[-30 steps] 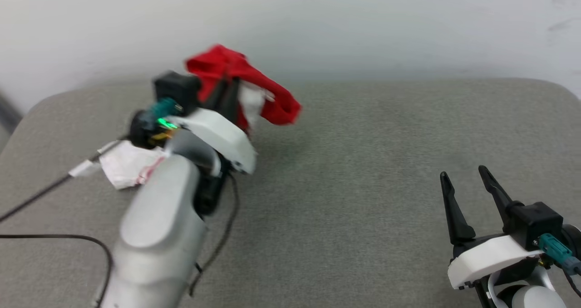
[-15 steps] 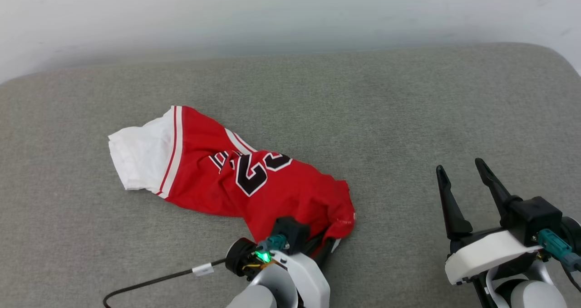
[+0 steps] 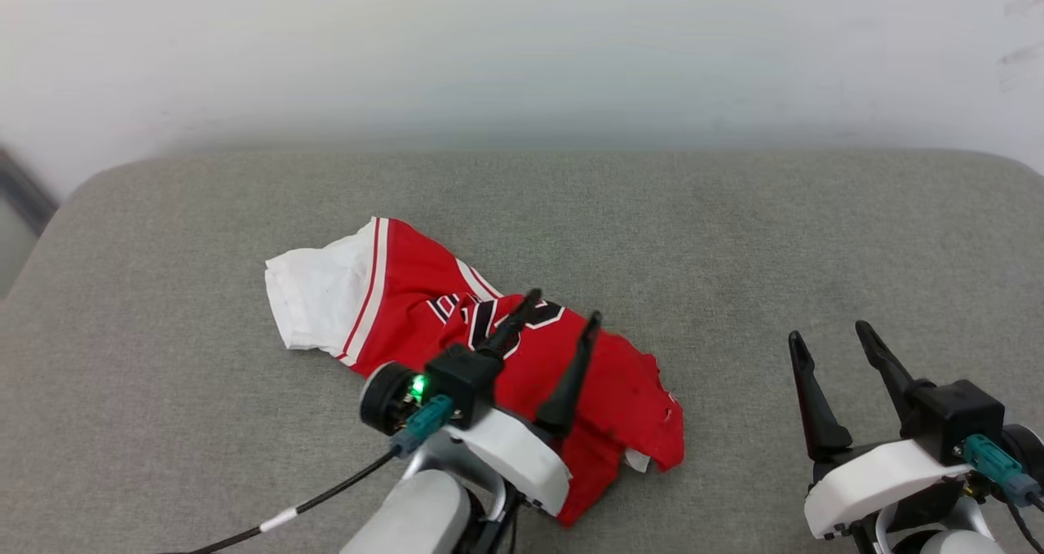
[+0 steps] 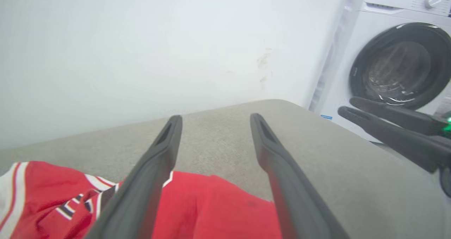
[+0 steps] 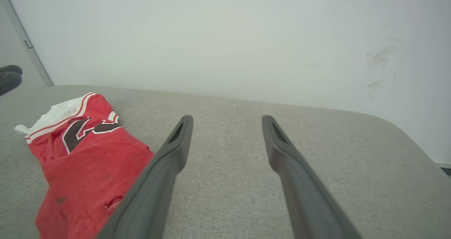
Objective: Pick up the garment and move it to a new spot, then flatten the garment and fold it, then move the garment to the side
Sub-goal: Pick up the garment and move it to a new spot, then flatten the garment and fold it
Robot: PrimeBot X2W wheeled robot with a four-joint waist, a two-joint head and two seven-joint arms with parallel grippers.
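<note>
1. Right claw, released, idles at the near right, well apart from the cloth.
2. Left claw, fingers spread and empty, hovers over the garment.
3. The garment lies crumpled mid-left on the grey cushion, likely set down for flattening.

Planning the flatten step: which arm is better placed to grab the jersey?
Left. The left gripper, open, hovers directly over the rumpled garment; the right gripper, also open, is off to its side above bare grey cushion.
</note>
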